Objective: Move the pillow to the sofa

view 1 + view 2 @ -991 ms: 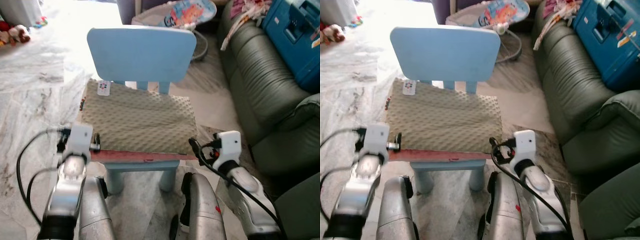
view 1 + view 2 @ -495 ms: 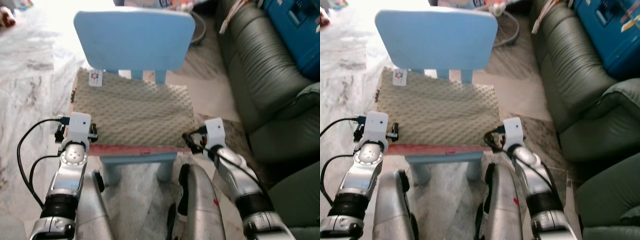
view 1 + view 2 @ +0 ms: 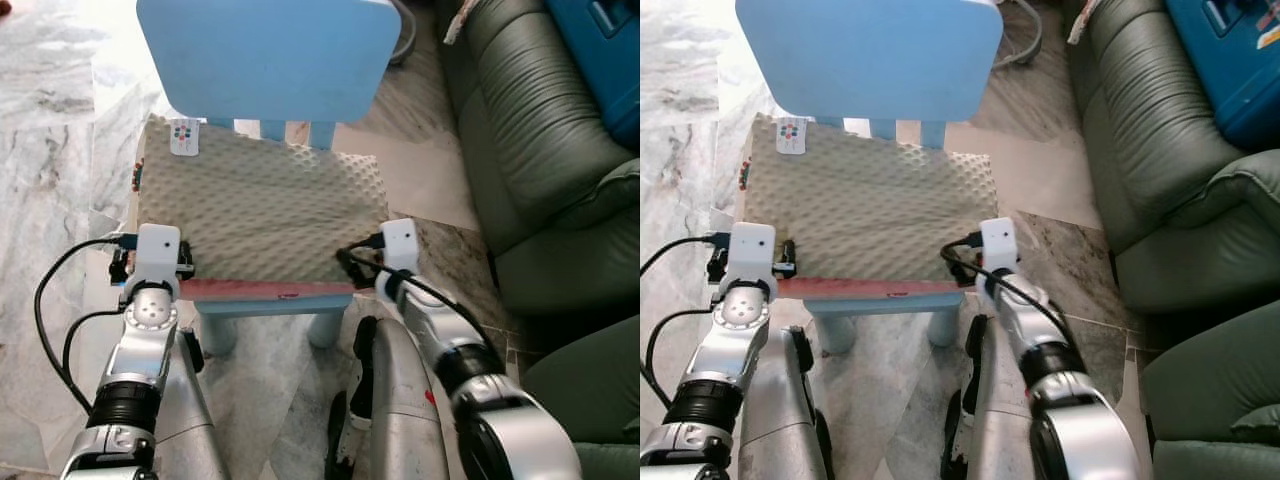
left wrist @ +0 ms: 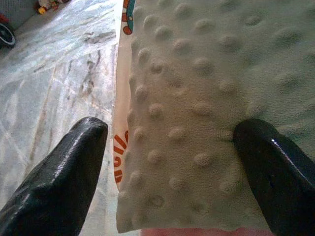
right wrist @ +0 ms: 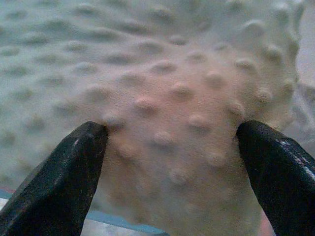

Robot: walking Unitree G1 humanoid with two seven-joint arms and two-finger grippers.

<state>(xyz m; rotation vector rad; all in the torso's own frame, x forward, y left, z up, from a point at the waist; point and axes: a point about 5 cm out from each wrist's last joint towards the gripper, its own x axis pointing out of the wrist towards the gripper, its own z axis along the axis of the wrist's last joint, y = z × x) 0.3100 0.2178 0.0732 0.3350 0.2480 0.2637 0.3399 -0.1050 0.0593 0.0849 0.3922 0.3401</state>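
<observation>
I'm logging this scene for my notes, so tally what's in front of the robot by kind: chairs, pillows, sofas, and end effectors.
Chair: 1
Pillow: 1
Sofa: 1
End effectors, left end effector and right end effector, both open at the pillow's near corners: 2
Total: 5

— What's in the middle?
— A light blue child's chair point(image 3: 262, 55) on the marble floor point(image 3: 45, 150).
— And upper right?
— A blue plastic case point(image 3: 603, 30) at the frame's edge.
</observation>
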